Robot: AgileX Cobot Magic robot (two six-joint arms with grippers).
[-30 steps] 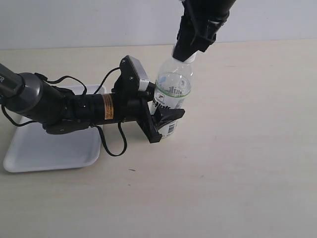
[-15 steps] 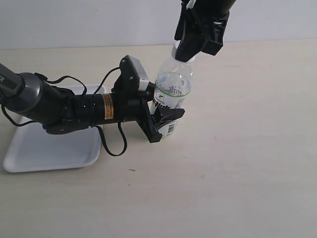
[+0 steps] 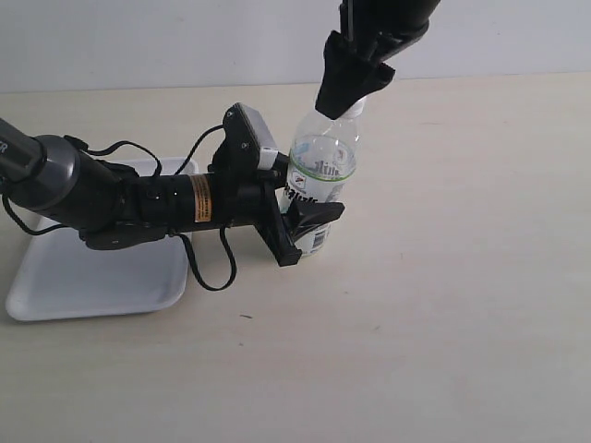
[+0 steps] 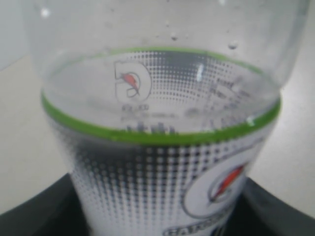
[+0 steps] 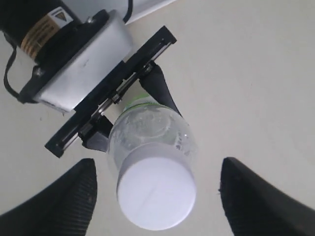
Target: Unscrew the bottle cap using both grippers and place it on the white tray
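Tray (image 3: 55, 281): laid flat at the left of the tabletop (image 3: 443, 323). Nothing is seen on it, and part is covered by the left arm.

Left hand (image 3: 309, 221): clamped on the lower body of the bottle (image 3: 323, 166). No shift is noted over the last second.

Bottle: held up above the tabletop, just beside the tray.

Cap (image 5: 156, 194): seen in the right wrist view to be seated on the neck, not yet removed.

Right hand (image 3: 338, 97): held over the neck. It has been turned about the bottle's axis since half a second ago. Its fingers (image 5: 64, 199) are spread wide, clear of the cap on both sides.

Judgement: the grip is probably being reset between twists. Unscrewing is taken as unfinished, and the placing as not begun.
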